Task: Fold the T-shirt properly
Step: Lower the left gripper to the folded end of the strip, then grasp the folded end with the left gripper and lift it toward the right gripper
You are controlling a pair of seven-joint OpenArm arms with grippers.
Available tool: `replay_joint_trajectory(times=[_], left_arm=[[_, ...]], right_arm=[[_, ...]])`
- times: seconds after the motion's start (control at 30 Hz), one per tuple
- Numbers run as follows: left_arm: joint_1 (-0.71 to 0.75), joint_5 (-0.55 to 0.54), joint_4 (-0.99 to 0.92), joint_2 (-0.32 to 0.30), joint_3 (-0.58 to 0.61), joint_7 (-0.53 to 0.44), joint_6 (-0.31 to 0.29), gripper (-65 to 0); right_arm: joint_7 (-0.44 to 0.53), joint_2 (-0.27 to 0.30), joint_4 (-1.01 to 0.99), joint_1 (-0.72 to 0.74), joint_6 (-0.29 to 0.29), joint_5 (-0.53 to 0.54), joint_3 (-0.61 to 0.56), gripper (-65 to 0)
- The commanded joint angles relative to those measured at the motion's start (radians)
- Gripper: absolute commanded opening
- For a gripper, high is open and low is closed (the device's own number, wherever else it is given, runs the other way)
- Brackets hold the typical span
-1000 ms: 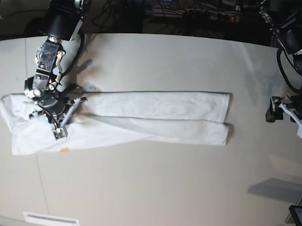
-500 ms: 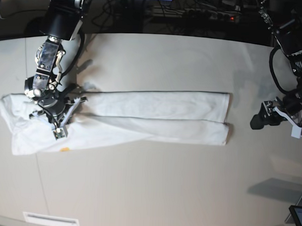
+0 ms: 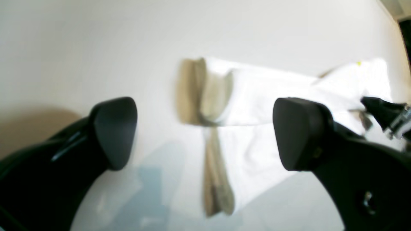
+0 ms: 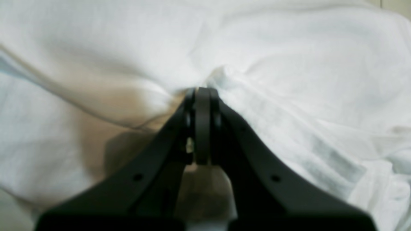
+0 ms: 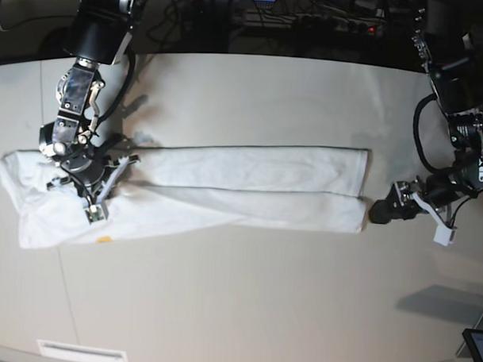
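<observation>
Checking base view: my left tool (image 5: 381, 211) has swung in from the bench's (image 5: 245, 300) edge, now just beside the T-shirt's (image 5: 249, 181) folded end; my right tool (image 5: 88, 201) has not moved. Left wrist: pads (image 3: 114, 131) released wide, shirt end between them, untouched. Right wrist: tool clenched, cloth bunched at its tip, likely pinched. Judgement: end-grasp comes next.

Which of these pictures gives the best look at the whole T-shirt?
The base view: the T-shirt lies there end to end as a long folded white strip on the table. The left wrist view shows only one blurred end between open jaws. The right wrist view shows just bunched white cloth pinched in shut jaws.
</observation>
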Motion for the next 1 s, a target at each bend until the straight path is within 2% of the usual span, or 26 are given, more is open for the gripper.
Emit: replay_joint_trajectory(times=[0.0,0.17,0.37,0.9,0.97], left_arm=[[-0.026,-0.023,-0.004,-0.013,0.009,-0.017,-0.008,0.0],[-0.043,0.040,-0.044,0.018,0.045,-0.054,-0.008,0.0],[-0.036,0.119,-0.044,0.052,0.045,-0.054,-0.008,0.0],[-0.034,0.119,-0.044,0.137,0.048,-0.029,-0.008,-0.2],[-0.034,0.119,-0.044,0.144,0.071,-0.032,-0.008,-2.2]], right_arm=[[-0.058,-0.004,-0.003,-0.007,0.019,-0.020,-0.005,-64.7],[-0.058,0.001,-0.003,-0.007,0.019,-0.020,-0.002,-64.7],[-0.058,0.003,-0.003,-0.007,0.019,-0.020,-0.001,-64.7],[-0.058,0.003,-0.003,-0.004,0.019,-0.020,-0.005,-64.7],[-0.058,0.003,-0.003,-0.004,0.019,-0.020,-0.005,-64.7]])
